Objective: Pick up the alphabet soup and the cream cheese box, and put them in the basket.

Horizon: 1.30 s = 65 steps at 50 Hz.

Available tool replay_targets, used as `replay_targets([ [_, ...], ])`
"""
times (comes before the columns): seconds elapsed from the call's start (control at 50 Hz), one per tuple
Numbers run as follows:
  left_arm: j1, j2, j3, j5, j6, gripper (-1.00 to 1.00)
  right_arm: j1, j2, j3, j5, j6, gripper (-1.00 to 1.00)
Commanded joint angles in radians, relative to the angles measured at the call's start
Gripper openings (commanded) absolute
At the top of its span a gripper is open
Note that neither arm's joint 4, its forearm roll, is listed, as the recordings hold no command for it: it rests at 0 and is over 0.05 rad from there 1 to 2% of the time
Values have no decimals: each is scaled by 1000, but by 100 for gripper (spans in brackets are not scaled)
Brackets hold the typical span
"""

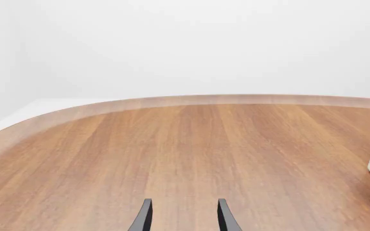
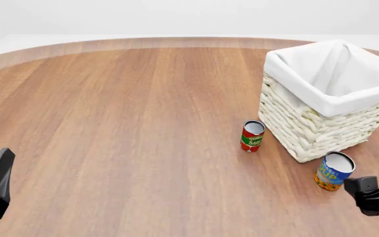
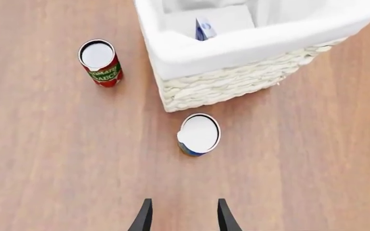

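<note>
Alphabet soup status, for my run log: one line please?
alphabet soup: upright on table, outside basket | cream cheese box: in basket | right gripper: open, empty

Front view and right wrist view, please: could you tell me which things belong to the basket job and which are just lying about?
Belong to the job:
- alphabet soup, upright on the table beside the basket
- cream cheese box, already inside the basket
- basket

Just lying about:
- tomato sauce can, upright on the table

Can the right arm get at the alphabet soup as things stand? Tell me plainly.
Probably yes. The alphabet soup stands upright ahead of the open right gripper, with bare table between. The basket sits just beyond.
</note>
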Motion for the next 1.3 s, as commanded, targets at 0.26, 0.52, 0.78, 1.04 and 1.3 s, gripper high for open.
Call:
replay_targets([
  [0.26,0,0,0,0,0,100,-33,58,43,-82,-6,100],
  [0.52,0,0,0,0,0,100,-75,170,43,-190,-26,100],
  [0.78,0,0,0,0,0,100,-85,236,63,-261,-42,100],
  [1.04,0,0,0,0,0,100,-94,290,61,-307,-53,100],
  [1.3,0,0,0,0,0,100,-87,326,76,-346,-57,100],
])
